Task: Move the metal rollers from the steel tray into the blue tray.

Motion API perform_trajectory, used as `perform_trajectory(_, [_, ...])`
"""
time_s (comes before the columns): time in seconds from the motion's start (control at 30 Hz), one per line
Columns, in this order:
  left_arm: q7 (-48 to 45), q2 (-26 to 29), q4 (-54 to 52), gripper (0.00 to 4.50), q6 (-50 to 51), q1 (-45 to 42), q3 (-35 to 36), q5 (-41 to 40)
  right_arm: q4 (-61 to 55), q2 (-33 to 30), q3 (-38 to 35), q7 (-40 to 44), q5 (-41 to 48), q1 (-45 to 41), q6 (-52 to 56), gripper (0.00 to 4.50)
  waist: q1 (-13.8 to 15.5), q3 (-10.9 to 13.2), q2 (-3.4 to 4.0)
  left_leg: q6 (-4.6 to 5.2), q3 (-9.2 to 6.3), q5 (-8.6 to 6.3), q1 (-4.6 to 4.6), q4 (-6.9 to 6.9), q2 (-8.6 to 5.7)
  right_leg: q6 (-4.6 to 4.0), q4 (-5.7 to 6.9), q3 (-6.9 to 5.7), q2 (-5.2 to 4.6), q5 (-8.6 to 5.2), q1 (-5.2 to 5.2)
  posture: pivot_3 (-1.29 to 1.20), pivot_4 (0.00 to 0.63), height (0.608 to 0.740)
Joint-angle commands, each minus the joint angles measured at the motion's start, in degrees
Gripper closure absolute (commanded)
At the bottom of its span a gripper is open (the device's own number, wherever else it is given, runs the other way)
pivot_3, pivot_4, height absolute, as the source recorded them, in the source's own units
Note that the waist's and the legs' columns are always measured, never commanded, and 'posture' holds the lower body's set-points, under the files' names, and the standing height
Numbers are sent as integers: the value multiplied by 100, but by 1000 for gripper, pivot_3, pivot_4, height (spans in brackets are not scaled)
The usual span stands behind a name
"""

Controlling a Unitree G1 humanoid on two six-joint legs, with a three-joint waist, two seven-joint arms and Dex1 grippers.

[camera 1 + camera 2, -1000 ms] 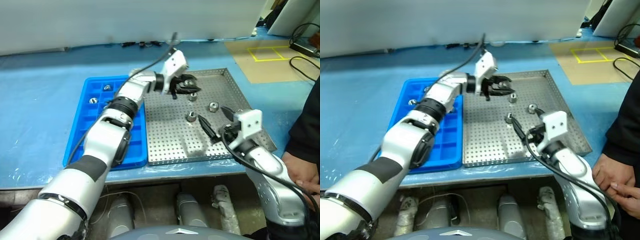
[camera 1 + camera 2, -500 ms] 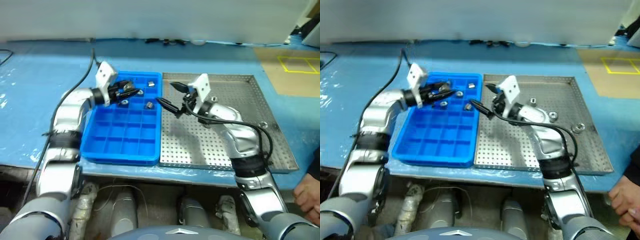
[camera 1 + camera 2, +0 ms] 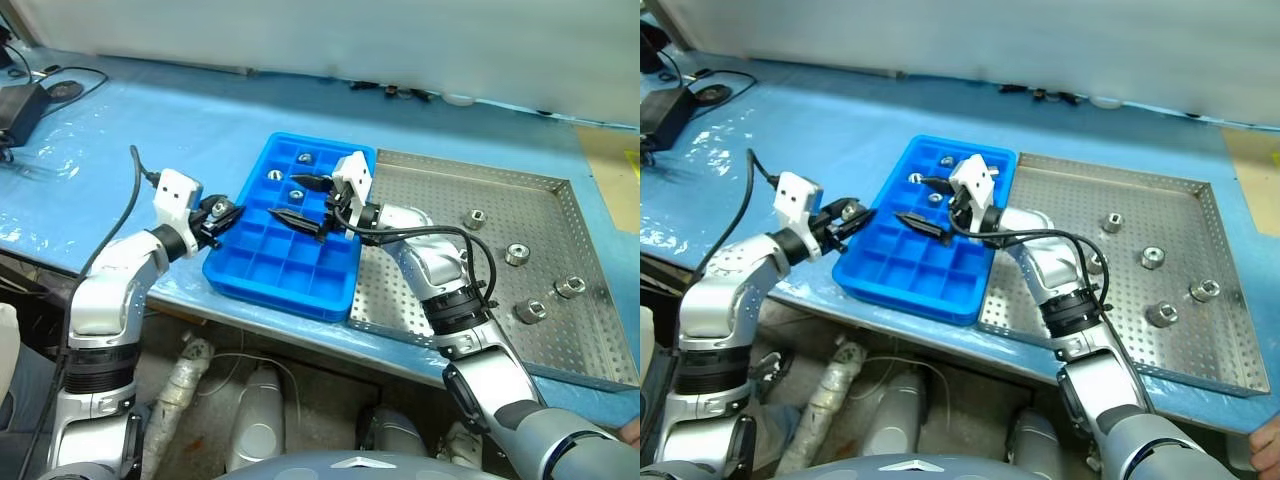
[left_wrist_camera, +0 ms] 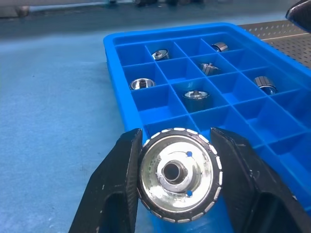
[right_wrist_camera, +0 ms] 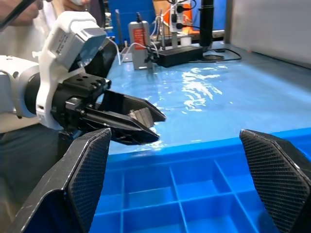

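Note:
My left gripper (image 3: 228,213) hangs at the blue tray's (image 3: 285,265) near left edge, shut on a metal roller (image 4: 177,172) with a ribbed rim and a hollow centre. Several more rollers lie in the tray's far compartments (image 4: 196,98). My right gripper (image 3: 283,196) hovers over the blue tray's middle, open wide and empty, pointing at the left gripper (image 5: 131,121). The steel tray (image 3: 480,162) lies right of the blue one, with several loose rollers (image 3: 516,254) on its perforated floor.
A black power adapter (image 3: 22,100) with cables lies at the table's far left. Small dark items and a cable (image 3: 400,92) lie along the back edge. The table's front edge runs just below both trays.
The view has swung left. My left gripper carried the roller from above the steel tray across to the blue tray's left edge. My right gripper moved from the steel tray to over the blue tray.

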Motion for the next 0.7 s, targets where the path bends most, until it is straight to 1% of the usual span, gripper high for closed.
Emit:
perform_trajectory(0.03, [240,-38,164,2646,-251,-342,-110,51,-351,-33,-84,-38,25,97,30,0,-4,0,0,-12,-2,8,0,-1,4,-1,2,-1,6,2,-1,322,150,740])
perform_trajectory(0.13, [389,-54,645,2646,-422,-551,-189,148,-548,-77,-124,-158,25,230,129,0,-42,0,0,-28,-4,20,0,2,5,8,0,5,14,7,-4,290,150,740])
perform_trajectory(0.2, [455,-19,1021,2646,-619,-690,-233,245,-693,-116,-153,-251,28,330,203,0,-68,-1,0,-54,-4,40,-3,3,4,22,-4,6,18,15,-11,276,150,740])
perform_trajectory(0.37, [332,68,1832,2646,-1091,-864,-405,413,-1045,-188,-198,-460,42,590,387,0,-194,-1,-1,-50,-9,39,-22,2,4,28,-6,-2,22,19,-24,222,150,740])
perform_trajectory(0.5, [185,-57,2067,2646,-1264,-972,-651,422,-1248,-221,-242,-611,58,742,497,0,-211,-1,-1,-45,-11,36,-25,1,4,28,-8,-39,22,19,-23,197,150,740])
perform_trajectory(0.7, [-31,-151,2205,2646,-1289,-1203,-932,436,-1530,-275,-257,-731,100,937,660,0,-231,-1,-1,-46,-11,37,-21,5,7,27,-5,-44,17,18,-15,168,150,740])
